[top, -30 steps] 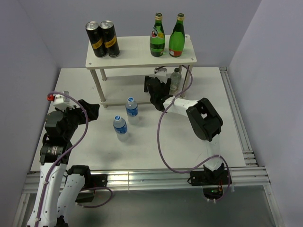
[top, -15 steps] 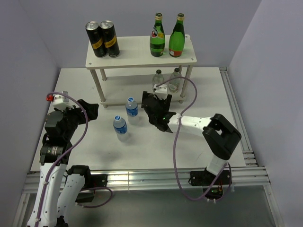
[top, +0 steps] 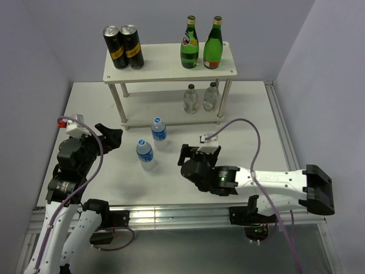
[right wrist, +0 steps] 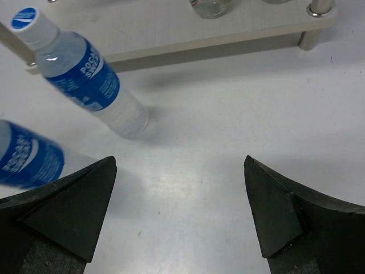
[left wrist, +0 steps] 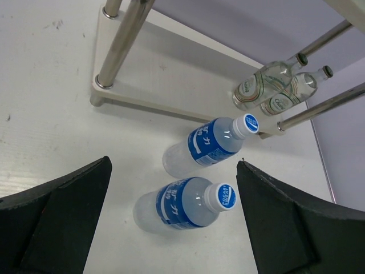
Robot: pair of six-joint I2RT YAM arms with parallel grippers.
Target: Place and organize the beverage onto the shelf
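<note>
Scanning the shelf (top: 165,68) at upper centre, we see black cans (top: 124,47) and green bottles (top: 190,45) on top, clear bottles (top: 190,100) on its lower board, water bottles (top: 159,130) standing mid-table (top: 256,125); left gripper (left wrist: 172,165) and right gripper (right wrist: 179,161) spread, empty.

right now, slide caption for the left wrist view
Open left gripper facing two blue-capped water bottles; two clear glass bottles on the shelf's lower board

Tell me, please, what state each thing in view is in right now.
Black cans, upright on the shelf's top board.
Green glass bottles, upright, top board.
Clear glass bottles, upright, lower board.
Water bottles, upright on the table, capped, not shelved.
Left gripper, open, empty.
Right gripper, open, empty.
</note>
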